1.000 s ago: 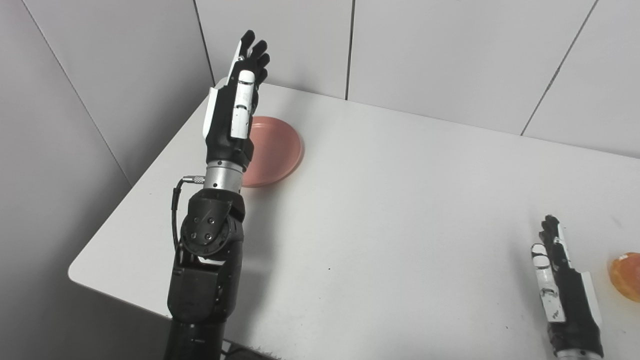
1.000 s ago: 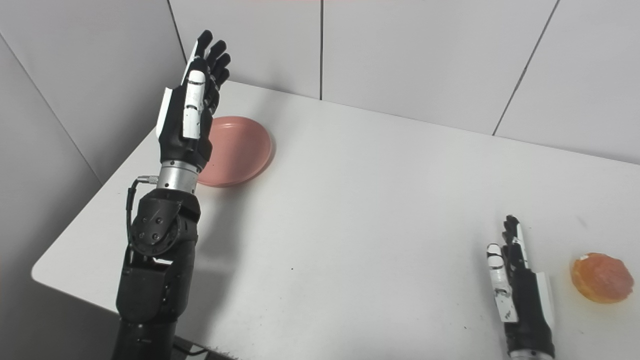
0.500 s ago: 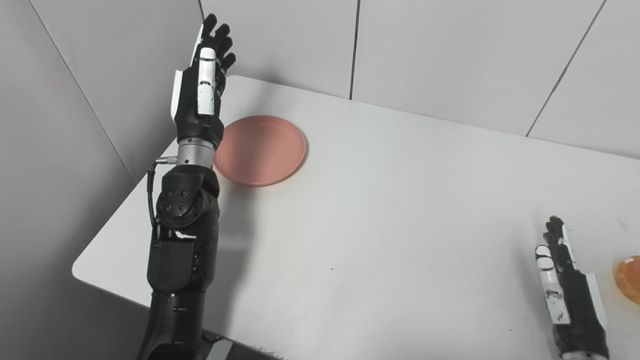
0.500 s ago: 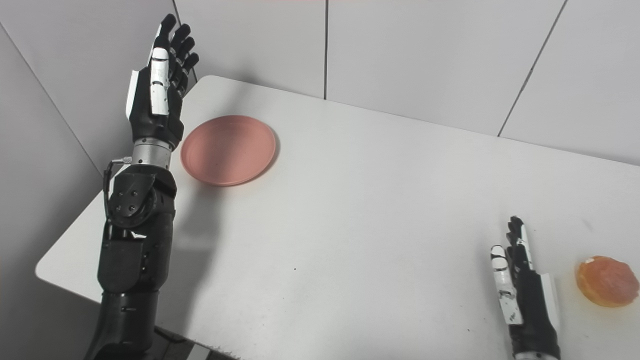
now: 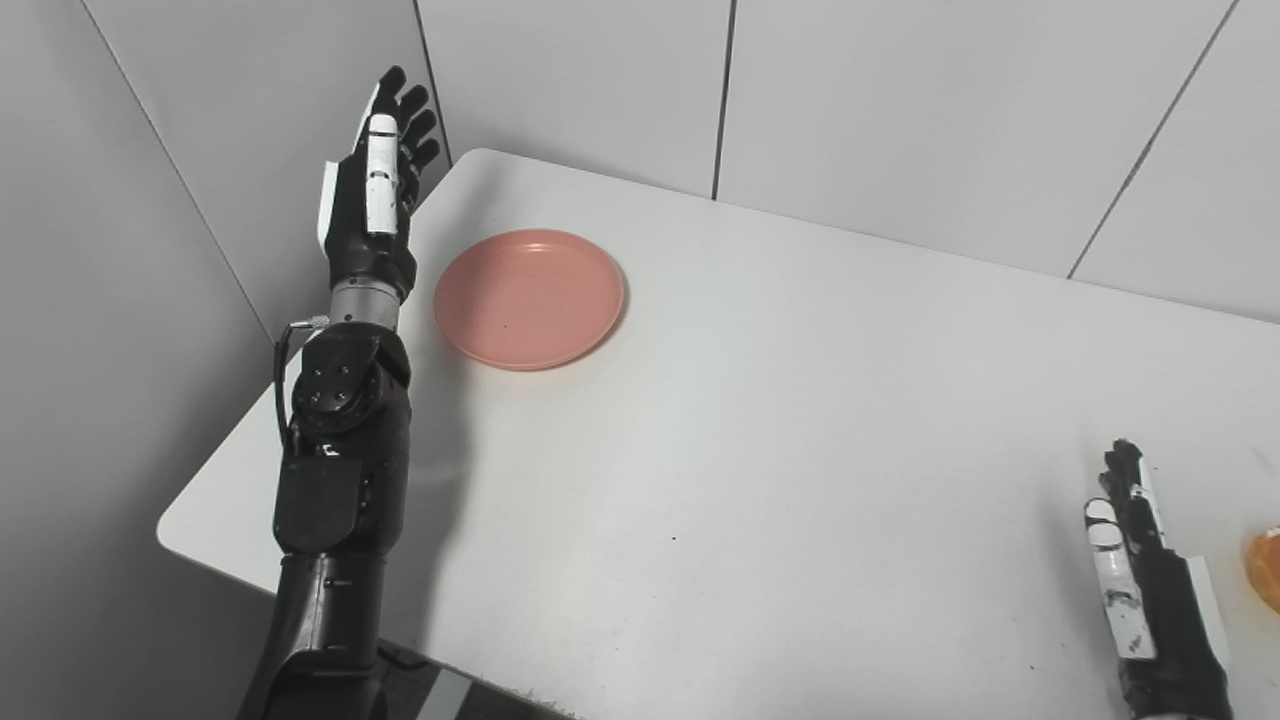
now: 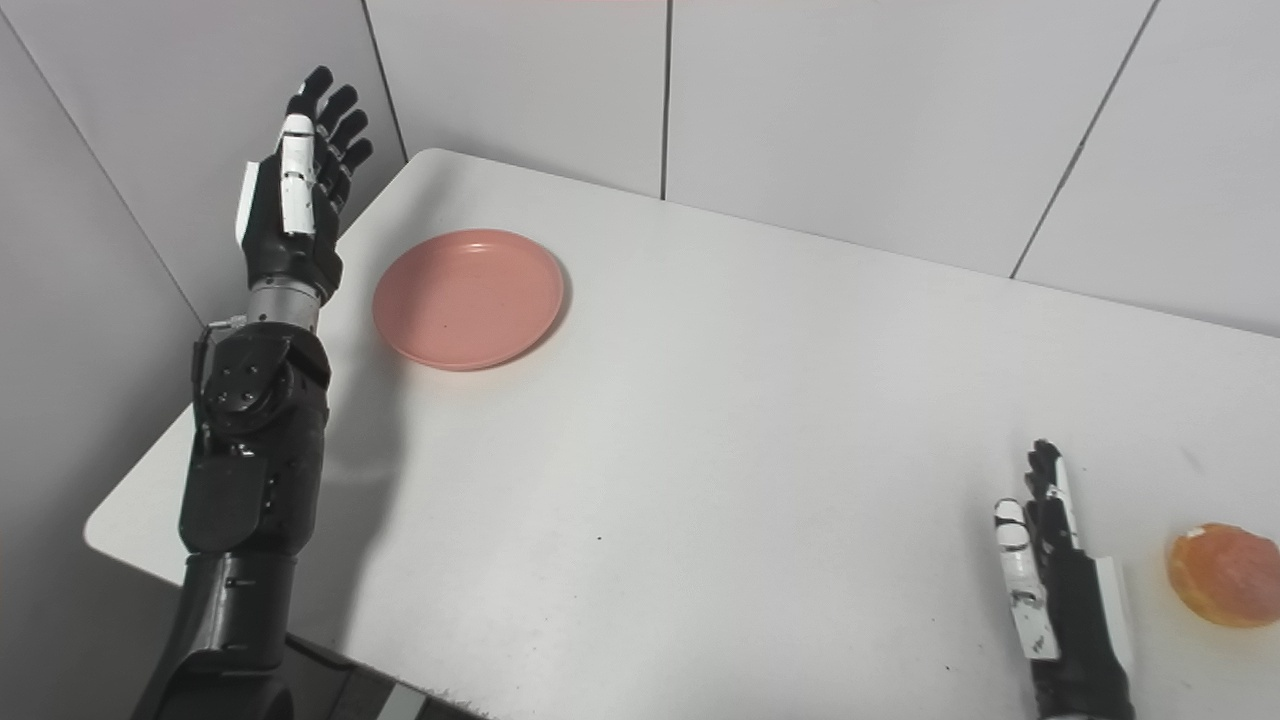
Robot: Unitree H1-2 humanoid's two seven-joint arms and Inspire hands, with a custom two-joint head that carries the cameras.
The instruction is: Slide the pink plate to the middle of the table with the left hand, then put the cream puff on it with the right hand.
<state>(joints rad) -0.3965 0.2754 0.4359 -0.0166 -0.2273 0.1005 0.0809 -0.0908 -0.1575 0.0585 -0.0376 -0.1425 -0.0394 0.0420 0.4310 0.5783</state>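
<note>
The pink plate (image 5: 530,297) lies flat near the far left corner of the white table (image 5: 800,420). My left hand (image 5: 372,190) is raised beside the table's left edge, just left of the plate and apart from it, fingers straight and open, holding nothing. The orange-brown cream puff (image 6: 1226,574) sits at the near right; in the left eye view it is cut by the picture's edge. My right hand (image 6: 1060,585) rests on the table a little to the left of the puff, fingers extended and open, not touching it.
Grey panelled walls (image 5: 900,100) stand close behind the table and along its left side, right next to the raised left hand. The table's rounded near-left corner (image 5: 175,525) is in view.
The left hand has swung left, off the plate to the table's left edge, so the whole plate now shows. The camera has shifted slightly. The right hand and the puff stay put.
</note>
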